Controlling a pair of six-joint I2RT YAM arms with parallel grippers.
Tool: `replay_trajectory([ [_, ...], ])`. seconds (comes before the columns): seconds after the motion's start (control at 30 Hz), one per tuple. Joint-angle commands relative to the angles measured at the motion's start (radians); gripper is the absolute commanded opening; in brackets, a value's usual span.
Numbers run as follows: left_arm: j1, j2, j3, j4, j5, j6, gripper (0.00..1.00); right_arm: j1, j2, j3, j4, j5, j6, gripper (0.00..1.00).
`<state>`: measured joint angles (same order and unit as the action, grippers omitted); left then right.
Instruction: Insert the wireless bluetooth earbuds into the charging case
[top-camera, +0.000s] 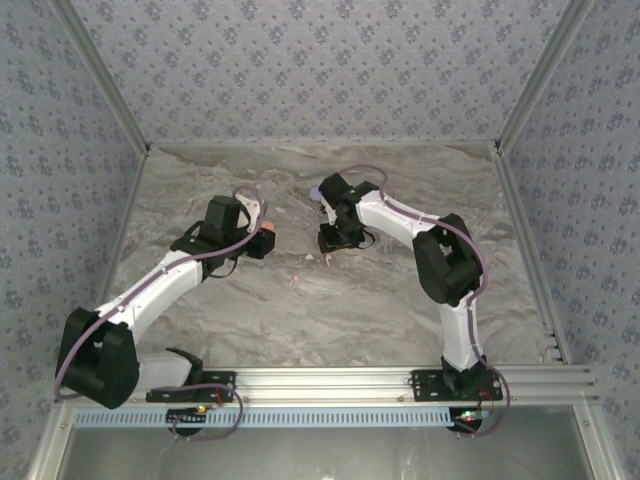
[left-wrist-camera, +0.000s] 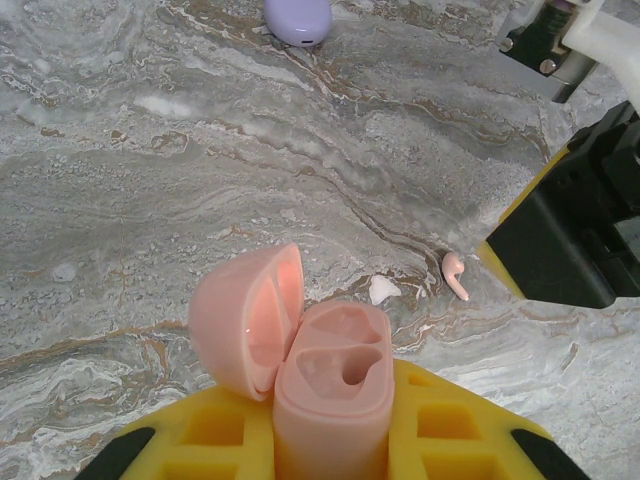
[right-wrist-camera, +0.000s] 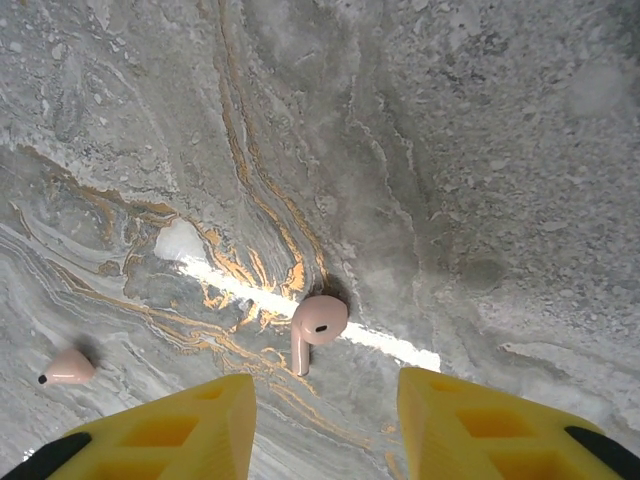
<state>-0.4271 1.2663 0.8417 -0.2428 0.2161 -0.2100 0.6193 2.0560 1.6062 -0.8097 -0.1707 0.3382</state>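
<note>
Grey marbled tabletop (top-camera: 400, 300), floral-papered walls (top-camera: 320, 70), pink earbud (right-wrist-camera: 318, 325) loose.

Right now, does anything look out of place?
Yes: one pink earbud and another earbud lie loose on the table, while the open pink case in the left pincer looks empty.

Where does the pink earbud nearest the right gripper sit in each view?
Top external: the pink earbud is a tiny speck mid-table, just below the right gripper.
Left wrist: right of centre, beside that gripper's yellow-edged black body.
Right wrist: low centre, lying between its spread jaws.
Shared landmark: the right gripper, right beside the earbud in all three.
</note>
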Motion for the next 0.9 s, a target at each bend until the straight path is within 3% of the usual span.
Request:
replay_trajectory([
  [0.0,0.003,-0.001,0.039,-0.003,-0.004,0.014,0.1,-0.001,0.041,0.036,-0.033,-0.029,0.074,0.44],
  [0.37,0.002,-0.002,0.033,0.0,-0.006,0.015,0.1,0.015,0.098,0.079,-0.057,-0.013,0.091,0.44],
  [0.87,0.004,-0.006,0.029,-0.004,-0.01,0.017,0.1,0.026,0.148,0.121,-0.086,-0.002,0.084,0.38],
])
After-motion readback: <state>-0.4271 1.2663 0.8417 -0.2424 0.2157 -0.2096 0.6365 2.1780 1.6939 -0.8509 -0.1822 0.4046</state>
